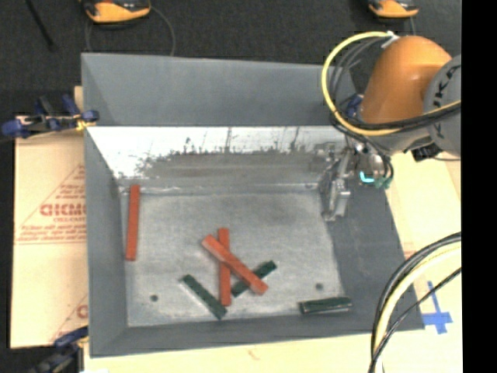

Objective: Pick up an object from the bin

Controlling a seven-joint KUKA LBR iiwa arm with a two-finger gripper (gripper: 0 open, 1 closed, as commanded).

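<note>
My gripper (335,208) hangs at the bin's right side, near the back, with its metal fingers pointing down over bare floor. Nothing shows between the fingers. The nearest loose thing is a dark green stick (325,307) lying flat by the front right corner, well below the gripper. Left of that, two orange sticks (234,265) lie crossed over one another, with a dark green stick (256,277) under them and another dark green stick (204,297) beside them.
A single orange stick (133,222) lies upright along the bin's left wall. The arm with its orange cover and cables reaches over the right rim. Open floor lies between the gripper and the crossed sticks.
</note>
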